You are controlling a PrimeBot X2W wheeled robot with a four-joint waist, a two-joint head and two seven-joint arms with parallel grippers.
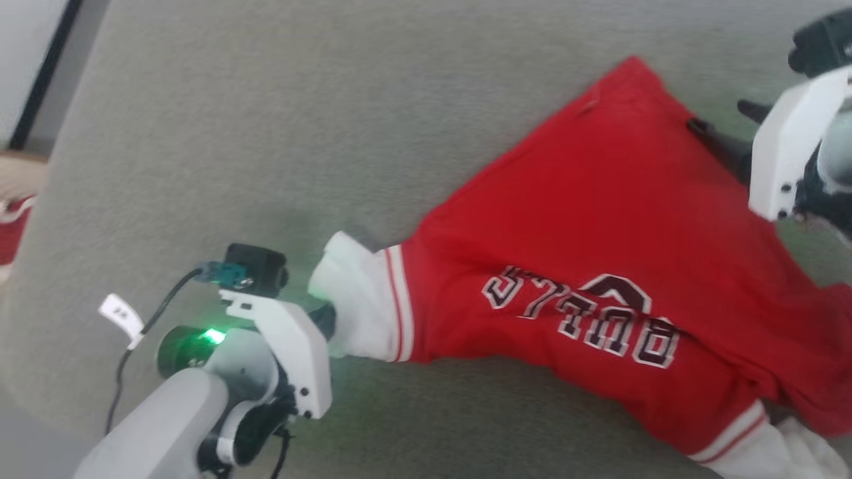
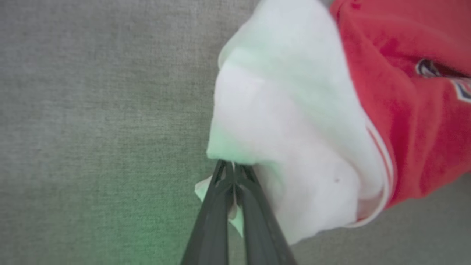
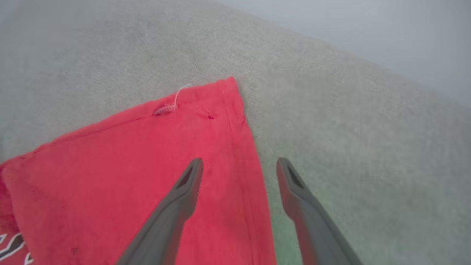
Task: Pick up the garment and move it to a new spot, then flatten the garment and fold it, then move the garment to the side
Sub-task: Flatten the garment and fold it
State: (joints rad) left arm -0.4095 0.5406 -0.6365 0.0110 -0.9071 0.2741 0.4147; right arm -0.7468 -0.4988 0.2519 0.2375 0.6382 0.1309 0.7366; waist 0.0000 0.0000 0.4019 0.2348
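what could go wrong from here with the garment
1. The left gripper pinches just the edge of the garment's white cuff; a pull may slip it free.
2. The right gripper is open, with one finger over the red cloth and the other over the grey surface; closing here may catch little or nothing.
3. A loose thread near that corner might snag a finger.

We're indoors, in a room of some kind, though home or lab I can't call. A wide, soft grey-beige fabric surface (image 1: 200, 133) with a rounded left edge carries the red garment (image 1: 599, 199). Far left there's a pale wall (image 1: 26, 33) with a dark strip (image 1: 43, 76), and a tan patch (image 1: 20, 174) beyond the edge.
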